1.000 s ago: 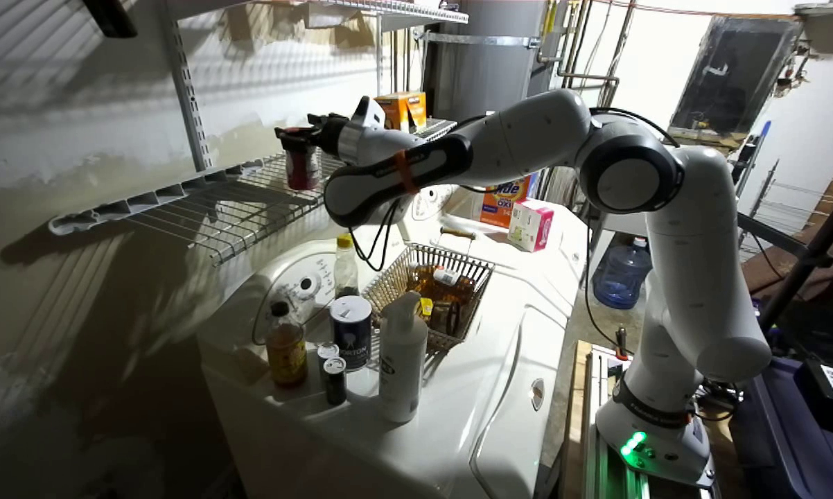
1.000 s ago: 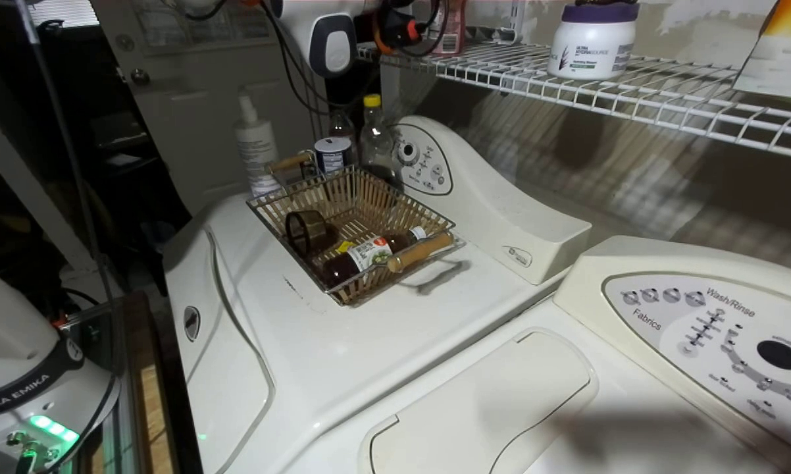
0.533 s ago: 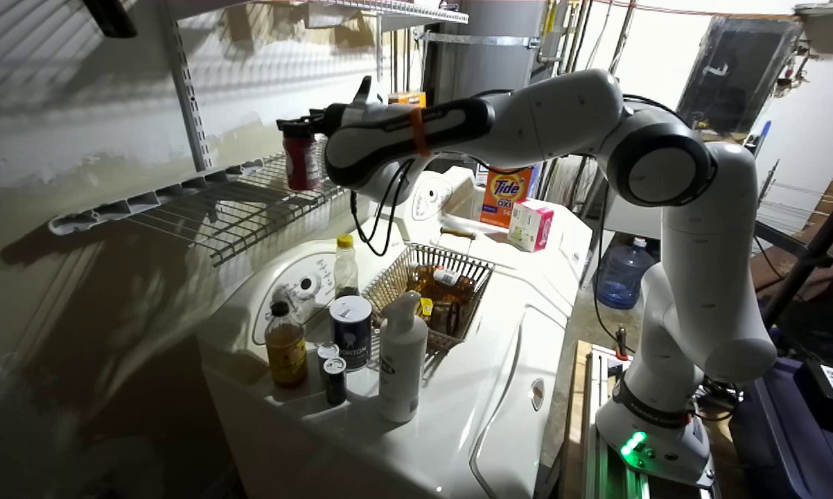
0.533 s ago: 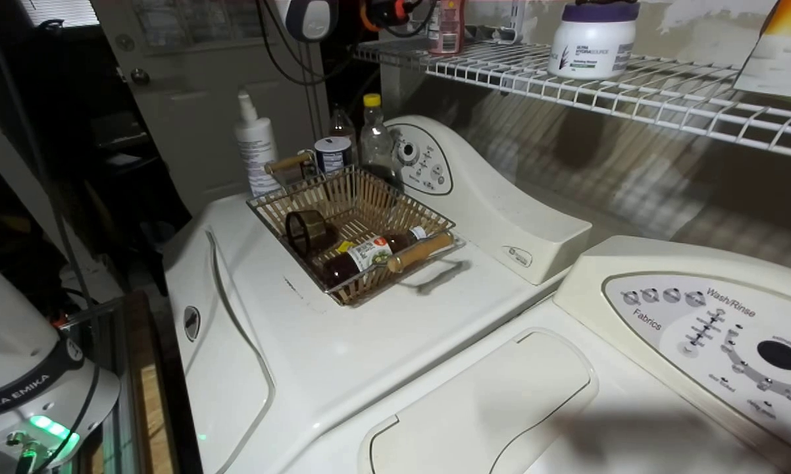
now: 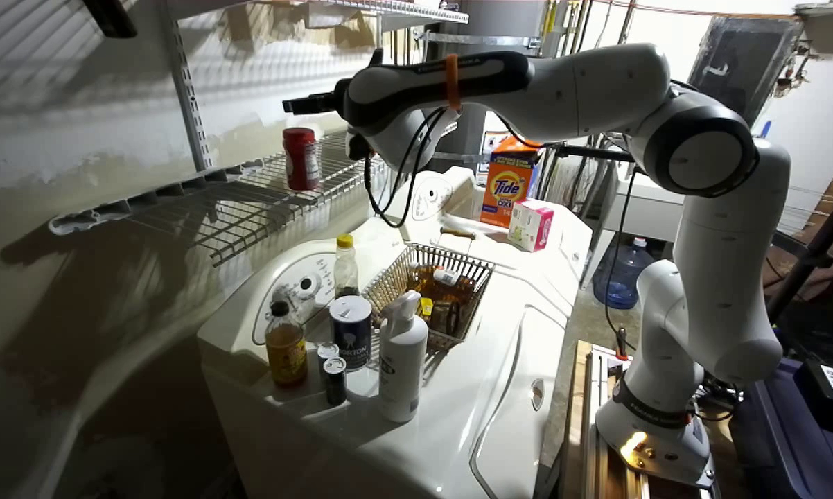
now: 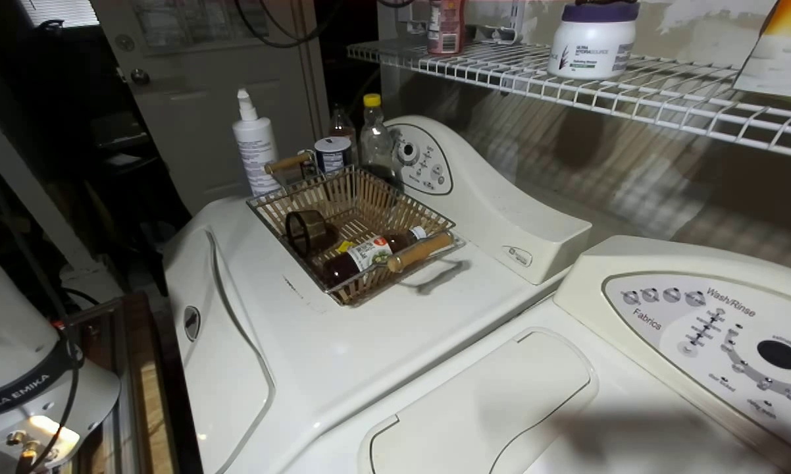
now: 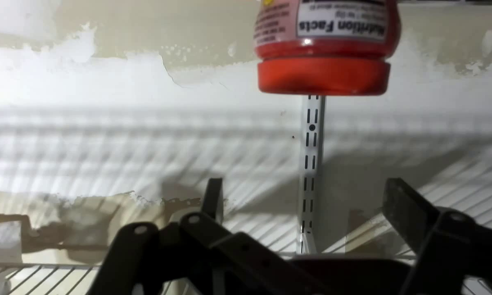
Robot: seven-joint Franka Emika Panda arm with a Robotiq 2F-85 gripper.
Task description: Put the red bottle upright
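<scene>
The red bottle (image 5: 301, 161) stood upright on the wire shelf (image 6: 534, 91) in both exterior views, its base down on the wires; the wrist view, itself inverted, showed the label (image 7: 340, 18) wrong way up and the red cap (image 7: 323, 76) at what was really the top. The gripper (image 7: 304, 188) was spread wide, its two fingers (image 7: 407, 211) far apart with nothing between them, and it hung higher above the shelf than the cap, with a plain gap to the bottle. Whether it was straight over the cap or a little out towards the shelf's front, I could not tell. From this I judged the righting itself to be done, and the step in hand to be the last one: getting the arm (image 5: 617, 90) clear of the shelf. The next move called, I thought, for a level or slightly rising path out past the shelf's front edge, with the fingers apart, since closing them would serve no purpose. A dip would risk catching the cap, and so small a base on bare wires would probably tip at a light knock; how evenly it sat there was too small to make out. Farther along the shelf, well apart from the bottle, a white jar (image 6: 593, 49) with a purple lid (image 6: 599, 13) seemed out of the likely path.
</scene>
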